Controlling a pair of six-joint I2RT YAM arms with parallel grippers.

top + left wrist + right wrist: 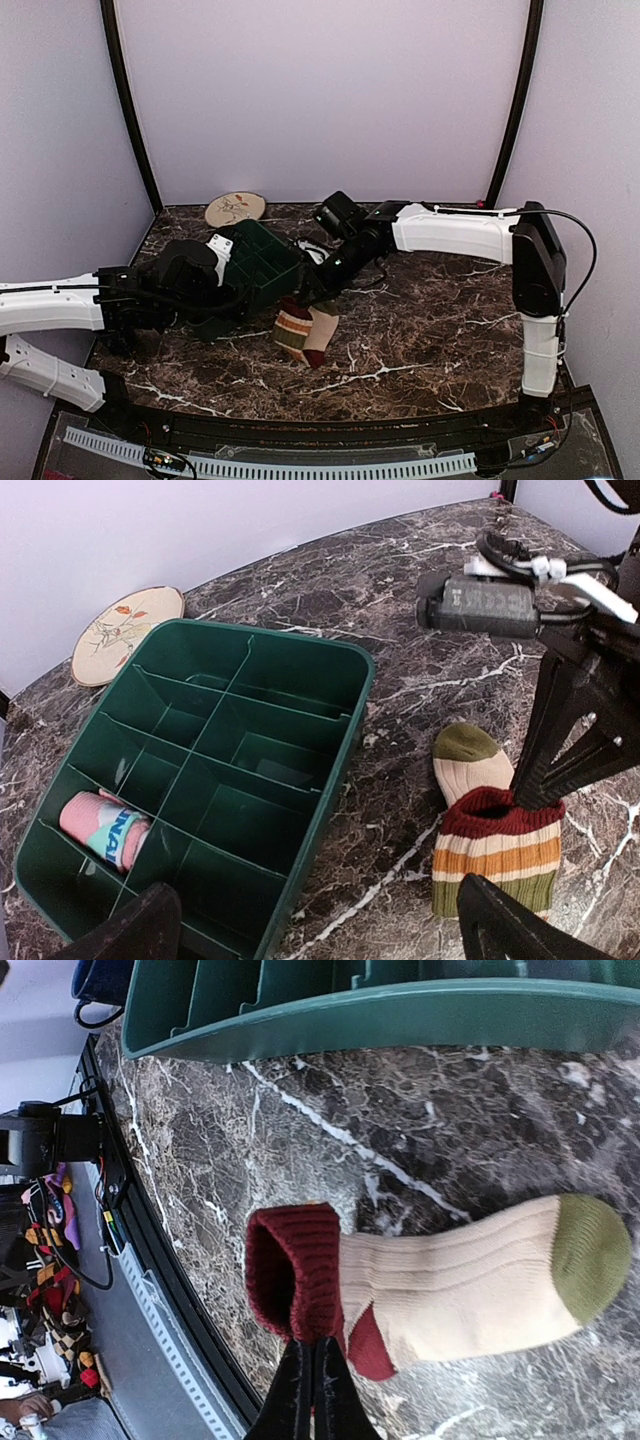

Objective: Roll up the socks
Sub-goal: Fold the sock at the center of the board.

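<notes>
Maroon-cuffed sock [440,1280] was pinched at its cuff by the closed right pincer [318,1345], left pincer [318,910] spread empty; rolling likely needed even tension.

Pale lavender walls [320,90], evenly lit, enclose a dark brown marble-patterned table [430,340] with white veins, black poles [131,115] rising at its back corners and a white slotted strip [300,466] along its near edge.
</notes>
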